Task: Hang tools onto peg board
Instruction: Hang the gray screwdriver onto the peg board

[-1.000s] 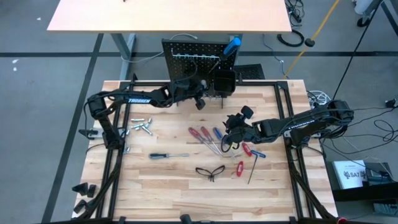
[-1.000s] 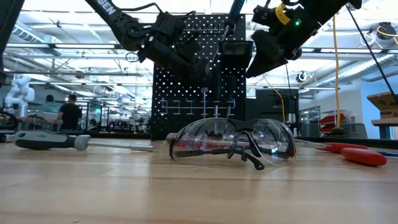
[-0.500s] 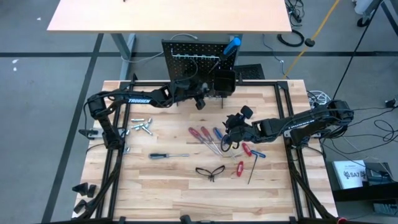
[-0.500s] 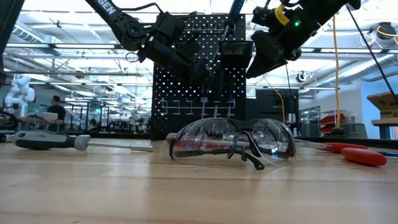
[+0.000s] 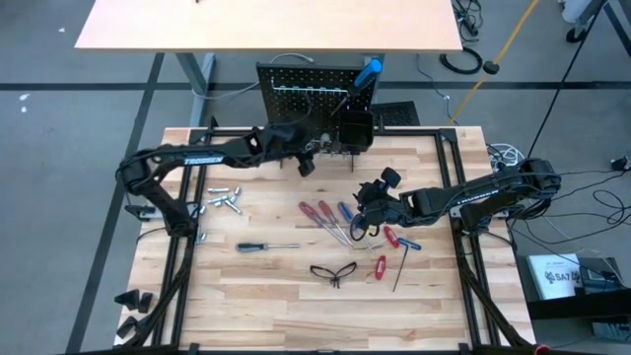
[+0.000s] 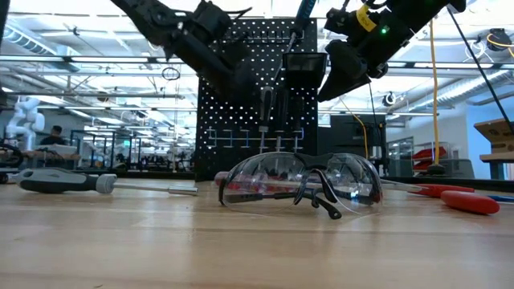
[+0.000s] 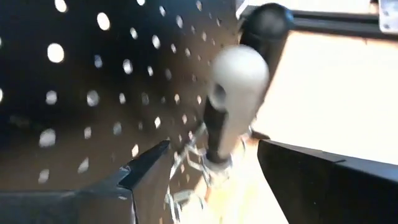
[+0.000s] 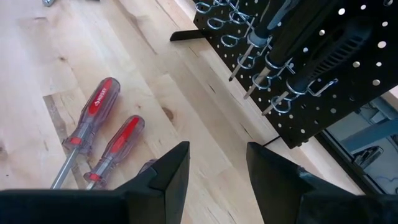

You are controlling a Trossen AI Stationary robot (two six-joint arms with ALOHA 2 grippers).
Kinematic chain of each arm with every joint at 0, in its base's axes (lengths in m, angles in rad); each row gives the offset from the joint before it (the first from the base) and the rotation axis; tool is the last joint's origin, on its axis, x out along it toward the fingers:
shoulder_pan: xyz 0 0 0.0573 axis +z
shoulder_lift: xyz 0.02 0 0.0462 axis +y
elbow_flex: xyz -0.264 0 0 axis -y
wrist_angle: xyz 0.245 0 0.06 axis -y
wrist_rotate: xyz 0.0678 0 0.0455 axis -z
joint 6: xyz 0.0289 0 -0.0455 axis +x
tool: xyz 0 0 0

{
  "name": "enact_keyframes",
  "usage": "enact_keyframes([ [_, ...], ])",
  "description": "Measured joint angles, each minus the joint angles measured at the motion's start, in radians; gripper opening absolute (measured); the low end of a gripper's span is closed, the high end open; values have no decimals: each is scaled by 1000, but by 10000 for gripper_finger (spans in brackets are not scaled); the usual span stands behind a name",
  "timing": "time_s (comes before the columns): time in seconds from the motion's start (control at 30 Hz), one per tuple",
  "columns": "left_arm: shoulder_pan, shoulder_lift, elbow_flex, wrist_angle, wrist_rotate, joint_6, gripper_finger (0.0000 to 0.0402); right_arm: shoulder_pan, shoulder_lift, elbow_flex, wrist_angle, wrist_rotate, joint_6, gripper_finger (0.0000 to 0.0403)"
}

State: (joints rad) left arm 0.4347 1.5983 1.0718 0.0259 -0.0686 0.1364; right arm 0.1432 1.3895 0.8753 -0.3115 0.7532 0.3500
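Left wrist view shows our left gripper (image 7: 208, 180) spread wide around a black-handled screwdriver (image 7: 233, 93) now hanging in the peg board (image 5: 301, 94) hooks, so it looks let go. Our right gripper (image 5: 363, 219) hovers open, empty, over the red-handled screwdrivers (image 5: 317, 212) on the counter (image 5: 256, 286), probably lining up another pick.

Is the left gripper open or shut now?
Open. In the left wrist view the left gripper has its two dark fingers spread apart, holding nothing, with a hung screwdriver on the peg board ahead.
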Motion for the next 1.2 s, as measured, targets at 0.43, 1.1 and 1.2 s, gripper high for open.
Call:
enact_keyframes([
  [0.43,-193,-111,-189,-118,123,-49,247,0,0,0,132,-223,-77,153],
  [1.1,-629,-397,-499,-336,118,-444,247,-26,0,-1,362,-441,-208,153],
  [1.2,-669,-392,-499,-444,82,-543,247,-26,2,-1,363,-441,-208,153],
])
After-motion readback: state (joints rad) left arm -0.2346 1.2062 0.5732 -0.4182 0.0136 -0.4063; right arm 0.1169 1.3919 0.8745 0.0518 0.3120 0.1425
